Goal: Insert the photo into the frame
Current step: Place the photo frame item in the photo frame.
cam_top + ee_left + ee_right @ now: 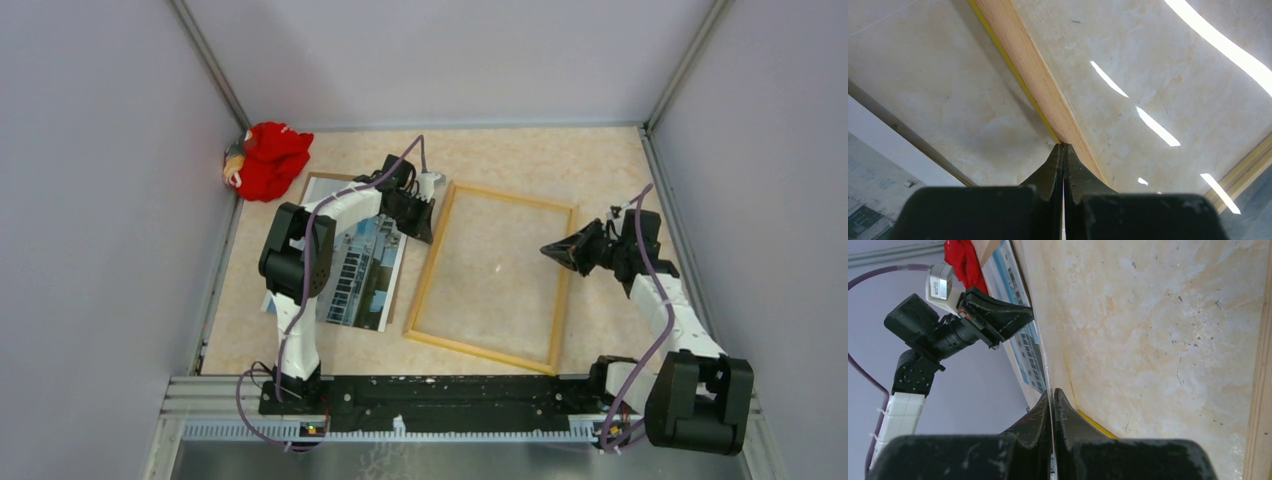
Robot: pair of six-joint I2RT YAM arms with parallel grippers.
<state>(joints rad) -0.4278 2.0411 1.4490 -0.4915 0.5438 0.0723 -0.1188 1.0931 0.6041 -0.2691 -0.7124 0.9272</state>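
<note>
The frame [490, 275] lies in the middle of the table with its wood-coloured back up. A thin yellow edge shows along its rail in the left wrist view [1033, 70]. The photo [365, 270] lies picture side up to the left of the frame, partly over a brown backing board [322, 182]. My left gripper [425, 225] is shut, its tips [1063, 145] touching the frame's left rail near the far corner. My right gripper [550, 250] is shut and well above the frame's right side [1052, 390], holding the edge of a thin clear sheet. The photo [1023, 340] shows past it.
A red cloth toy [268, 160] lies in the far left corner. Grey walls [100, 200] close in the table on the left, far and right sides. The arm bases sit on a black rail [450, 395] at the near edge.
</note>
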